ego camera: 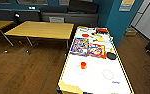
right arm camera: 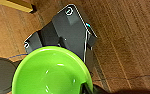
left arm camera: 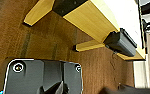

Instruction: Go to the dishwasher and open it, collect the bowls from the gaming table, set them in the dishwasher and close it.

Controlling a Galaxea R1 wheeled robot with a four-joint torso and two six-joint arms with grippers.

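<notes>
The gaming table [ego camera: 96,77] stretches away just ahead of me, white-topped with a yellowish edge. A black bowl [ego camera: 111,55] rests near its right edge, and a small red bowl [ego camera: 85,35] lies toward the far end. In the right wrist view a lime green bowl [right arm camera: 51,72] hangs above the wooden floor, with my right gripper [right arm camera: 87,87] shut on its rim. My left gripper [left arm camera: 56,88] hangs low over the floor beside the table's yellow side [left arm camera: 88,20]. The dishwasher is out of view.
An orange cup [ego camera: 83,65] stands mid-table, with colourful game sheets [ego camera: 79,46] beyond it. Yellow wooden tables [ego camera: 41,29] stand to the left and a blue wall corner [ego camera: 118,22] is close on the right. Dark wooden floor [ego camera: 28,70] lies open on the left.
</notes>
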